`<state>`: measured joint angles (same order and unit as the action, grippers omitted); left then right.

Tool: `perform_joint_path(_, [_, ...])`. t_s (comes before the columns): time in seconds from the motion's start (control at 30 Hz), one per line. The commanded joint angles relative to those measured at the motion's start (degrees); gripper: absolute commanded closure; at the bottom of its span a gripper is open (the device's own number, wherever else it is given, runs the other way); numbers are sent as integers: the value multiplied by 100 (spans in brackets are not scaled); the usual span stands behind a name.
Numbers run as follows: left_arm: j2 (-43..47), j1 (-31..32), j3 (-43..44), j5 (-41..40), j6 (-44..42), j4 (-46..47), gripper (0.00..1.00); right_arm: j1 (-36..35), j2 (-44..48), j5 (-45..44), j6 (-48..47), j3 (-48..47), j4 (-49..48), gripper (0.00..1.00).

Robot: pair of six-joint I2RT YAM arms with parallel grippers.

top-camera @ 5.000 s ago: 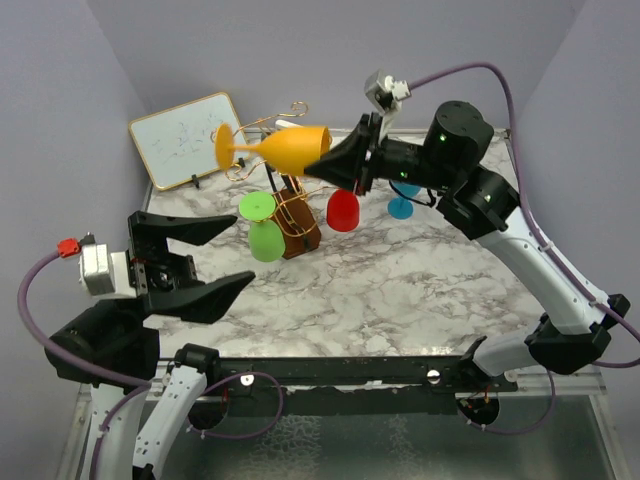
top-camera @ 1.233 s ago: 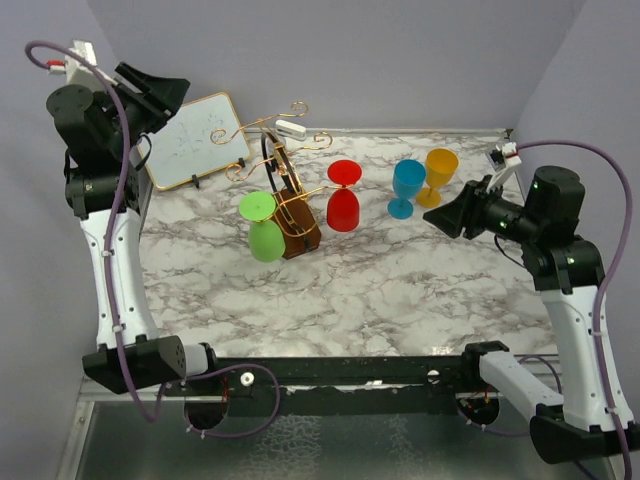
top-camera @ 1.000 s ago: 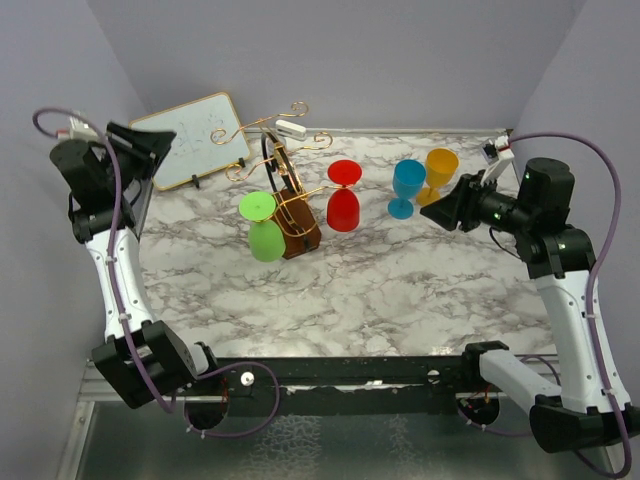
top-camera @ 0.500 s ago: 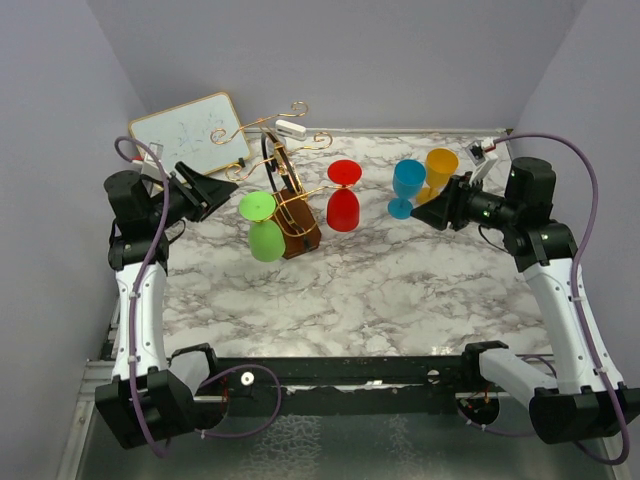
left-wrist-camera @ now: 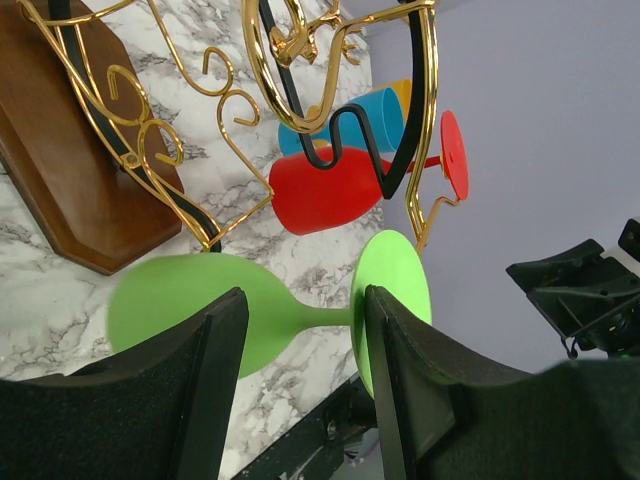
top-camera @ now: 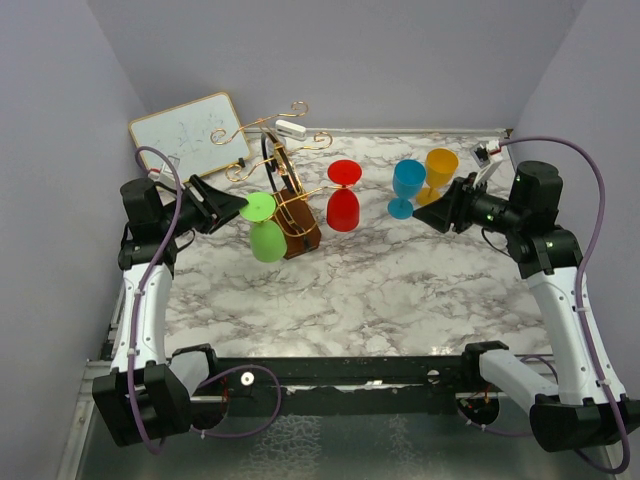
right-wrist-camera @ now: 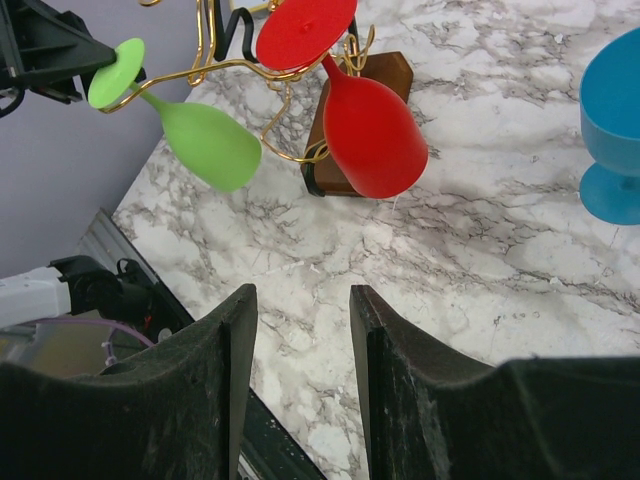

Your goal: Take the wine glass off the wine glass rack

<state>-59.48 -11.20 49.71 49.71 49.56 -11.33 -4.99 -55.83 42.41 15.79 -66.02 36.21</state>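
Fingers of the left gripper [left-wrist-camera: 303, 297] stand apart, one above and one below the rim of the foot of the green wine glass [left-wrist-camera: 190, 310]. The rim lies in the gap and neither finger pinches it. Whether the fingers touch the bowl or the foot cannot be told. The green wine glass [top-camera: 265, 238] hangs upside down, foot uppermost, from a left-hand arm of the wine glass rack [top-camera: 283, 190]. The left gripper [top-camera: 225, 203] reaches it from the left.

The rack's wooden base [top-camera: 303, 240] sits on the marble table [top-camera: 380, 290]. A red wine glass [top-camera: 343, 208] hangs inverted from a right-hand arm of the rack.

The right gripper [right-wrist-camera: 297, 300] has its fingers apart with nothing between them. In the top view it [top-camera: 432, 217] hovers just beside the orange glass [top-camera: 440, 170]. The orange glass and the blue glass [top-camera: 407, 185] stand upright on the table, well right of the rack. A white board [top-camera: 188, 140] leans at the far left corner.
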Motion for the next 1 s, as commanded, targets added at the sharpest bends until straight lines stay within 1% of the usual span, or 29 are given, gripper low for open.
perform_joint_path(0.0, [126,57,-95,135,168,462,50,-6,42,-117,-58,37,-75,58])
perform_joint_path(0.17, [156,73,-157,173,379,757,55,-10,110,-160,-49,129,-94,58])
perform_joint_path(0.63, [253,180,-400,357,949,1407,57,-10,117,-128,-10,166,-114,58])
perform_joint_path(0.8, [231,229,-423,363,1093,1600,60,-8,165,-129,14,233,-135,58])
perform_joint_path(0.9, [217,270,-414,359,1103,1614,64,-10,174,-150,23,255,-136,58])
perform_joint_path(0.97, [224,277,-410,380,1111,1597,72,-10,185,-157,25,261,-140,58])
